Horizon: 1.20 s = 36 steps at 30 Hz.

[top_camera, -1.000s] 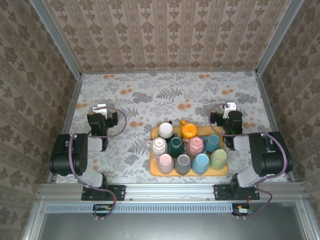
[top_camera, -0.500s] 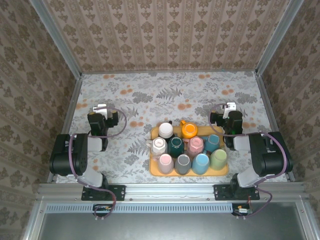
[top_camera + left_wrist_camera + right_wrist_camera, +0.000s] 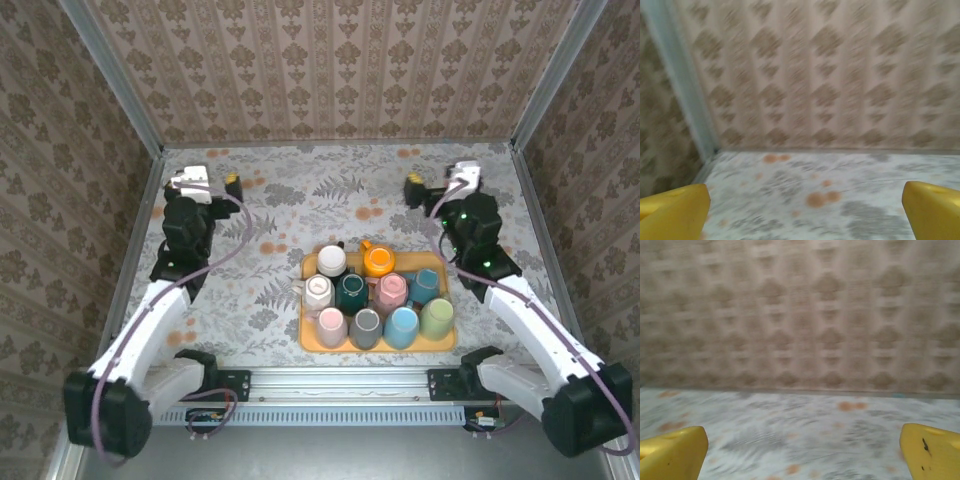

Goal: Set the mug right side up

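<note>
Mug location: ten mugs [image 3: 385, 293] stand packed together on the orange tray [image 3: 306, 338] at the near middle of the table [image 3: 300, 200], between our arms; from above we cannot tell which one is inverted.
Left gripper [image 3: 802, 212]: jaws spread wide with nothing between them, over the far left of the table, well apart from the tray.
Right gripper [image 3: 802, 452]: equally wide and empty, over the far right.
Handling: we judge the mug rigid, glazed and slick, moderately heavy, and likely to chip against a neighbour.
Where to hold: we would pinch one wall from above, or a handle jutting outward.
Risk: the crowded neighbours leave our fingers little room.
</note>
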{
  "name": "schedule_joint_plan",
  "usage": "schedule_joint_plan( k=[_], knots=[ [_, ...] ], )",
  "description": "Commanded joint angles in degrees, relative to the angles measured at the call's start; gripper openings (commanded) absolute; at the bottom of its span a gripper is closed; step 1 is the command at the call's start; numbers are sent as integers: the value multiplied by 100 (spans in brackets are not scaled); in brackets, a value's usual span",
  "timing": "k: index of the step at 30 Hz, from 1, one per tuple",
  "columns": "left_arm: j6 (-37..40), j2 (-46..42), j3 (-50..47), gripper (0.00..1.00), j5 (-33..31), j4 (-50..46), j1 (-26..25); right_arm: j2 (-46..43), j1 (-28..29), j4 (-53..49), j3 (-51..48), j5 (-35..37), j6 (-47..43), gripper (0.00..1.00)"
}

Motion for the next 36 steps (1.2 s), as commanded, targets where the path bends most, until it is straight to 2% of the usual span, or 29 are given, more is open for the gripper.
schedule_joint_plan(
  k=[1, 5, 6, 8, 10, 12, 13, 14, 16, 18, 19, 23, 25, 29, 36],
  knots=[
    [-476, -359, 506, 100, -680, -2298, -1120, -239, 902, -1729, 509, 97, 345, 100],
    [-1035, -523, 1143, 100, -1182, -4236, -2111, -260, 1926, -4226, 1594, 986, 846, 100],
    [-1309, -521, 1294, 100, -1274, -4718, -2177, -216, 2007, -4832, 1889, 937, 838, 100],
    [-1734, -489, 1636, 100, -868, -5648, -2125, -159, 1970, -5870, 2409, 303, 874, 100],
    [-1218, -551, 1742, 100, -41, -5940, -2000, -321, 1915, -5785, 2331, 179, 1290, 100],
    [-1619, -716, 1570, 100, -50, -5922, -1818, -442, 1618, -5390, 2179, -941, 1187, 100],
    [-1780, -770, 1494, 100, 238, -5910, -1630, -288, 1566, -5475, 2337, -1173, 1196, 100],
    [-1813, -750, 1470, 100, 706, -5934, -1384, -11, 1565, -5708, 2561, -1127, 1177, 100],
    [-2031, -547, 1540, 100, 1219, -6225, -912, 519, 1614, -6174, 2965, -929, 1128, 100],
    [-2021, -330, 1578, 100, 1698, -6430, -607, 783, 1815, -6168, 2994, -896, 1076, 100],
    [-1967, -232, 1587, 100, 1730, -6544, -429, 939, 1910, -6213, 3051, -960, 1057, 100],
    [-1758, -230, 1406, 100, 1557, -6623, -419, 1613, 2216, -6591, 3328, -1252, 628, 100],
    [-1716, -342, 1234, 100, 1445, -6512, -419, 1959, 2271, -6704, 3464, -1133, 574, 100],
    [-1769, -516, 984, 100, 1179, -6279, -405, 2637, 2298, -6534, 3729, -1289, 889, 100],
    [-2041, -558, 764, 100, 1241, -6191, -380, 4059, 2379, -6993, 4669, -755, 1531, 100]
  ],
)
